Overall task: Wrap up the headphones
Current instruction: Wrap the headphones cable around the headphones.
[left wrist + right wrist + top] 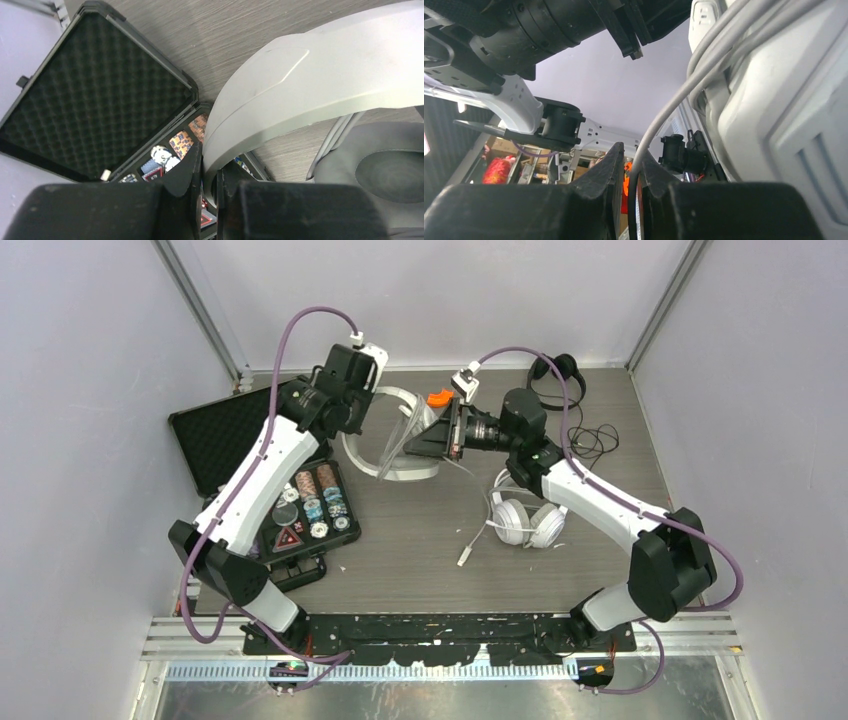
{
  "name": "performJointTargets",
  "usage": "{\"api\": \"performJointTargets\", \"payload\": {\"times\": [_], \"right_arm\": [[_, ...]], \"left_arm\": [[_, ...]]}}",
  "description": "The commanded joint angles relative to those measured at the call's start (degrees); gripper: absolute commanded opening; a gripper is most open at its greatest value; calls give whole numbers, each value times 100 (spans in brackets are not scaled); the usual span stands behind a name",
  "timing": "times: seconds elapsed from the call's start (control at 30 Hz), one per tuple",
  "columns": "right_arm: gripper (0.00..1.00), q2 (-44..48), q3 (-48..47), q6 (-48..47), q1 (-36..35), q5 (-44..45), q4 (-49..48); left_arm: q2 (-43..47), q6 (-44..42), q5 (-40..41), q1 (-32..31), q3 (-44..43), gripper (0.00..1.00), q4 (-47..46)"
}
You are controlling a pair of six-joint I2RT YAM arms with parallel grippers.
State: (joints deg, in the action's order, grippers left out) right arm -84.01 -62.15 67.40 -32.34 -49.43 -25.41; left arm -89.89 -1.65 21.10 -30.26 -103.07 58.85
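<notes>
Headphones (300, 85) number three: grey pair (400, 476), white pair (515, 518), seemingly black pair (560, 368).

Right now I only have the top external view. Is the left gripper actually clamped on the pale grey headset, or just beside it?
Observer: Clamped. In the left wrist view the left gripper is shut on the pale grey headset, at its headband.
Operator: And the right one, is it holding cable?
Observer: Yes. The right wrist view shows the right gripper shut on the white cable, which rises from its grip towards the headset.
Operator: Any cable wound on yet?
Observer: Several strands lie side by side against the headset's body in that view.
</notes>
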Motion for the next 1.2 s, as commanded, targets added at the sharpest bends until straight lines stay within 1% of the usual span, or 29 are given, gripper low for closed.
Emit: {"api": "performJointTargets", "payload": {"times": [0.0, 0.1, 0.17, 0.3, 0.4, 0.57, 0.73, 0.87, 1.03, 1.17], "right_arm": [[21, 181, -315, -835, -219, 462, 509], [21, 341, -299, -1296, -346, 851, 884], [21, 445, -298, -1628, -420, 1083, 1127], [21, 599, -306, -2167, -556, 1593, 1656], [21, 759, -279, -2568, -652, 2057, 2003], [21, 971, -198, -3027, -774, 2439, 2360], [20, 1150, -47, -3333, -892, 2735, 2408], [21, 1265, 77, -3664, -1013, 2936, 2329], [20, 1279, 163, -3937, -1203, 3457, 2459], [20, 1440, 454, -3996, -1354, 3790, 2195]], "left_arm": [[111, 920, 433, 29, -189, 0, -242], [342, 1298, 403, 29, 45, 0, -598], [436, 1693, 335, 30, 136, 0, -800], [376, 2289, 1, 29, -49, 0, -750], [387, 2561, -200, 29, -84, 0, -811], [499, 3096, -207, 29, -87, 0, -961], [624, 3469, -185, 29, -5, 0, -1114], [690, 3594, -291, 29, -6, 0, -1210], [711, 3970, -341, 29, -111, 0, -1135], [781, 4196, -494, 29, -108, 0, -1207]]}}
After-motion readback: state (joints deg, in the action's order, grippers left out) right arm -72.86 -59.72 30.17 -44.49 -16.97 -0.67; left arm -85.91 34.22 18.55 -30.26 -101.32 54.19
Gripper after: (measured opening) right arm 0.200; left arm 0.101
